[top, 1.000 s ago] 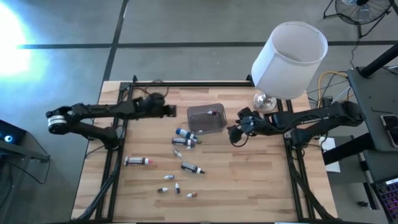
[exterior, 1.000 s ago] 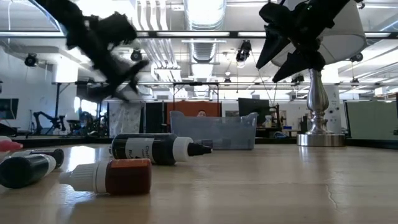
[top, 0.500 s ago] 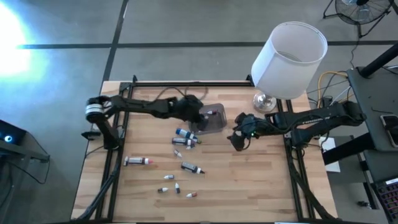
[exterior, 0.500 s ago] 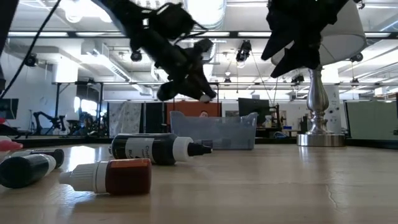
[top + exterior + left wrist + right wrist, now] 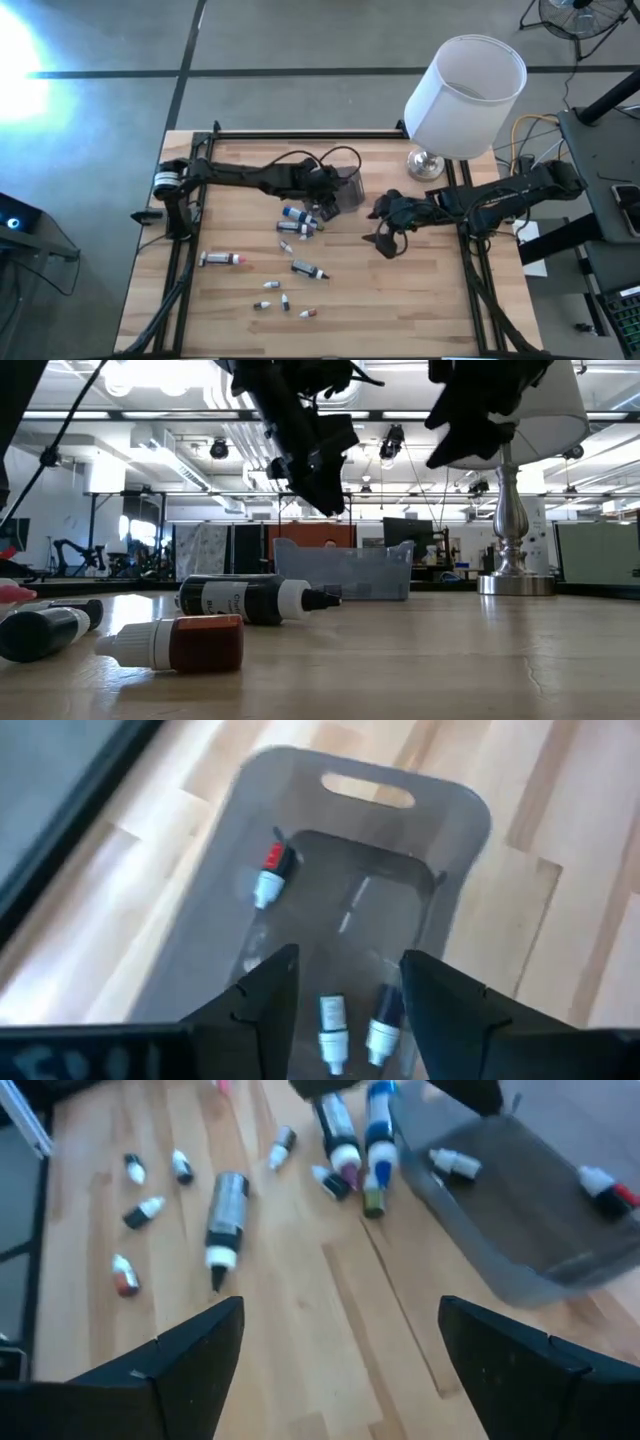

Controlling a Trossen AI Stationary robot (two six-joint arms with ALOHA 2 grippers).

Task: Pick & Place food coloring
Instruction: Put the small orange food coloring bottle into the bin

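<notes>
The left gripper [image 5: 327, 197] hangs right over the grey tub [image 5: 350, 183], fingers [image 5: 262, 1005] open and holding nothing. In the tub lie a red-banded bottle [image 5: 269, 874] and two more little bottles [image 5: 333, 1020]. Most of the food coloring [image 5: 297, 221] lies on the wooden surface [image 5: 420, 290] beside the tub. The right gripper [image 5: 384, 225] moves on the tub's other side, fingers [image 5: 190, 1355] spread wide.

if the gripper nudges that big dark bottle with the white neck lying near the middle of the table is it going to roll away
Probably. The dark bottle lies on its side on the bare wooden table, and its body looks round, so a sideways push likely rolls it. Its narrower white neck may make it curve. It looks small, so probably light.
</notes>
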